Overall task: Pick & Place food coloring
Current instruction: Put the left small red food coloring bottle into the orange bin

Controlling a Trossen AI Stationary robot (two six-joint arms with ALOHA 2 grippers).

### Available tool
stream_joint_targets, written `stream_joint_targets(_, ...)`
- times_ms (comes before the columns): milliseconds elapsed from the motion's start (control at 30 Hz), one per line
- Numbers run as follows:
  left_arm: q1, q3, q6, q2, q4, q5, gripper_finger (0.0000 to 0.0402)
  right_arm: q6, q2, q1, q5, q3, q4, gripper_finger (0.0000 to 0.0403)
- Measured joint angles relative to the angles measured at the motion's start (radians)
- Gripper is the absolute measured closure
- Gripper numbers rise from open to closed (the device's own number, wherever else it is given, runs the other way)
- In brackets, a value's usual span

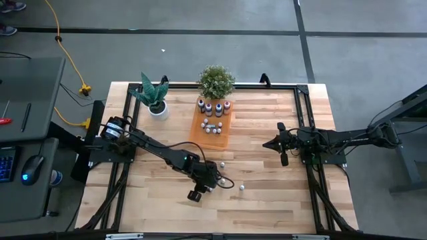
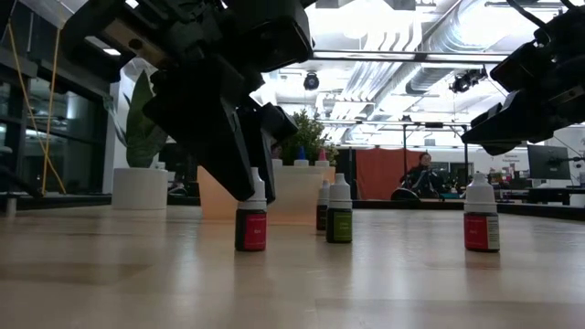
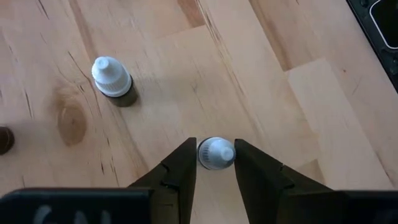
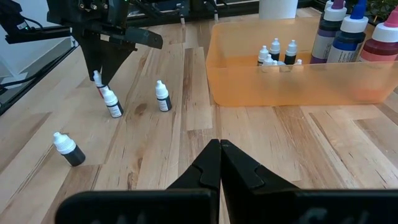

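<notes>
The left gripper [image 3: 216, 167] squeezes a tiny food coloring bottle [image 3: 216, 153] at its white cap, near the table's [image 1: 280, 200] front edge; the bottle looks light, hard and slippery

1. The left gripper [image 3: 216, 163] points down at the wooden worktop [image 3: 298, 93]; its two dark fingers [image 3: 180, 171] flank a small white-capped bottle [image 3: 216, 153], apparently touching its cap.
2. A second white-capped bottle [image 3: 112, 77] with a dark body stands apart from it.
3. A dark round object [image 3: 5, 140] shows only partly and cannot be identified.
</notes>
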Motion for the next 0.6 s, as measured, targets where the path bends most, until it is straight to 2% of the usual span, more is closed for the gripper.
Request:
stream_joint_targets(367,0.0,0.0,0.0,0.0,0.0,-0.005,0.03,0.0,0.0,0.0,0.0,0.0,0.0,0.0402)
stream_joint_targets(600,0.0,0.0,-0.002,0.0,0.003,-0.019,0.0353,0.0,0.0,0.0,0.0,0.0,0.0,0.0402)
